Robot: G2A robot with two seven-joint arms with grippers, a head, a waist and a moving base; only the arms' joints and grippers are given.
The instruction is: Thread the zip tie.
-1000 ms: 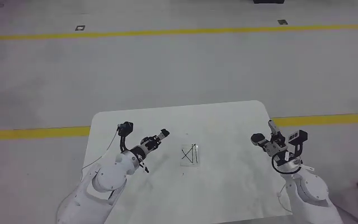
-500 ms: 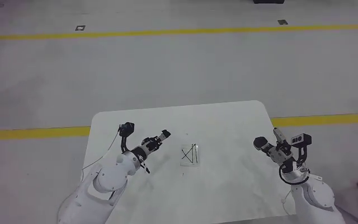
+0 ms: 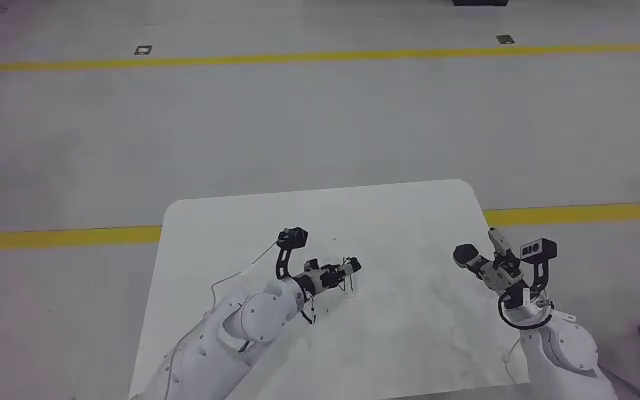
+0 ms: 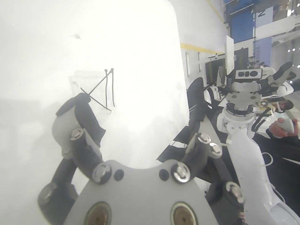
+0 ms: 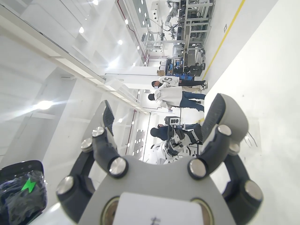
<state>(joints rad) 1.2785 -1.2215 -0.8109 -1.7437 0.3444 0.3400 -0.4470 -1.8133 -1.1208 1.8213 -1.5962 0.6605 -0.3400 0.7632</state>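
Mid-tabletop, the left gripper hangs with its claw spread wide, 1 black fingertip at the near corner of a clear flat pouch. The black zip ties lie crossed within the pouch's outline, none gripped. By the tabletop's right edge, the right gripper has its claw apart too, holding nothing.
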